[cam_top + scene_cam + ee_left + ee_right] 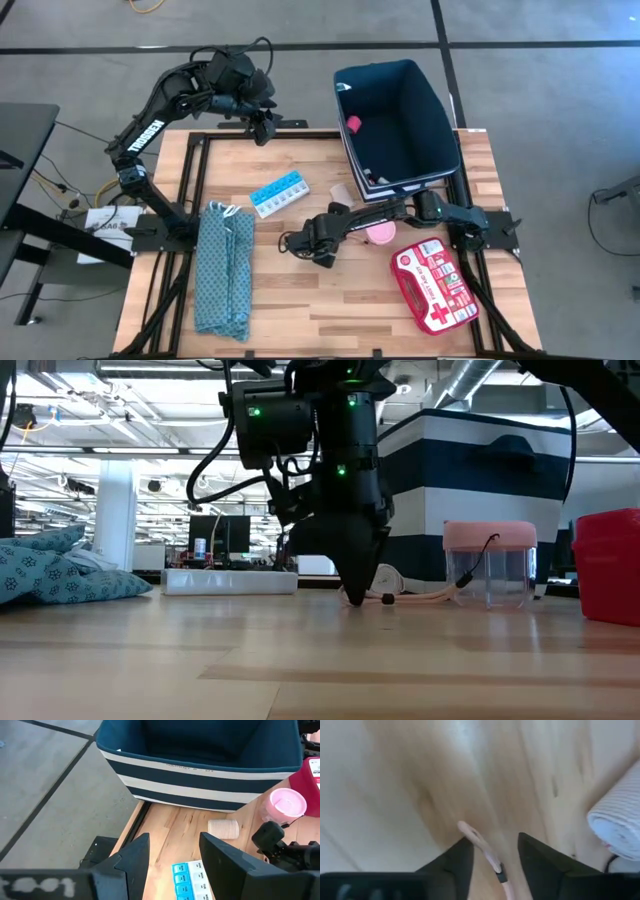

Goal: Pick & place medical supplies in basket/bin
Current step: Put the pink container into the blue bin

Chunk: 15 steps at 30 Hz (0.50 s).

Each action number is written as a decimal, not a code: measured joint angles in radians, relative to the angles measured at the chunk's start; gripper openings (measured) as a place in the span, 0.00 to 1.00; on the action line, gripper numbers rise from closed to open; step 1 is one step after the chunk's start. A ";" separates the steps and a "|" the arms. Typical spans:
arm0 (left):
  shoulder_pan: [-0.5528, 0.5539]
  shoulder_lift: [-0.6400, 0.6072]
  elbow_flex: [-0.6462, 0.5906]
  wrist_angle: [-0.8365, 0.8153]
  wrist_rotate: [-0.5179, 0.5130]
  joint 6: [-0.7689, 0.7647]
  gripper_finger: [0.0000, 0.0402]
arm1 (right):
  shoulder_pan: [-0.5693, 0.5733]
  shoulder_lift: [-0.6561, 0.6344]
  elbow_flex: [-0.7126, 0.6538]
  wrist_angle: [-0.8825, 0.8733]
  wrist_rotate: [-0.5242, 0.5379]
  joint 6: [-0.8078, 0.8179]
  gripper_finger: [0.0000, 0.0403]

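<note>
My right gripper (495, 846) points down at the middle of the table (322, 250), fingertips close to the wood (356, 598). A thin pink cord with a dark band (481, 846) lies flat between its open fingers. My left gripper (175, 855) hangs open with nothing in it, high over the table's far left edge (262, 125). The navy bin (395, 125) stands at the far right with a pink cube (352, 124) inside. The beige bandage roll (223, 828), pink-lidded jar (380, 233), blue pill organizer (278, 194) and red-and-white pouch (432, 287) lie on the table. My right gripper comes from above with one finger on each side of the cord's free end, which runs close along one finger's inner edge (462, 855). I cannot tell whether that finger touches it. The cord lies flat on the wood.
A folded teal patterned cloth (224, 268) lies along the table's left side. The bandage roll (617, 832) sits just beyond my right gripper, toward the bin. Bare wood shows along the near edge between cloth and pouch.
</note>
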 joint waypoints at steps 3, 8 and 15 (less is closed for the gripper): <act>0.000 0.000 0.000 0.000 0.000 0.000 0.41 | 0.000 0.001 0.000 0.010 -0.024 -0.004 0.22; 0.000 0.000 0.000 0.000 -0.005 0.000 0.41 | 0.007 0.001 -0.002 0.013 -0.048 -0.005 0.04; 0.000 0.000 0.000 0.000 -0.006 0.008 0.41 | 0.063 0.000 0.067 -0.039 -0.048 -0.013 0.01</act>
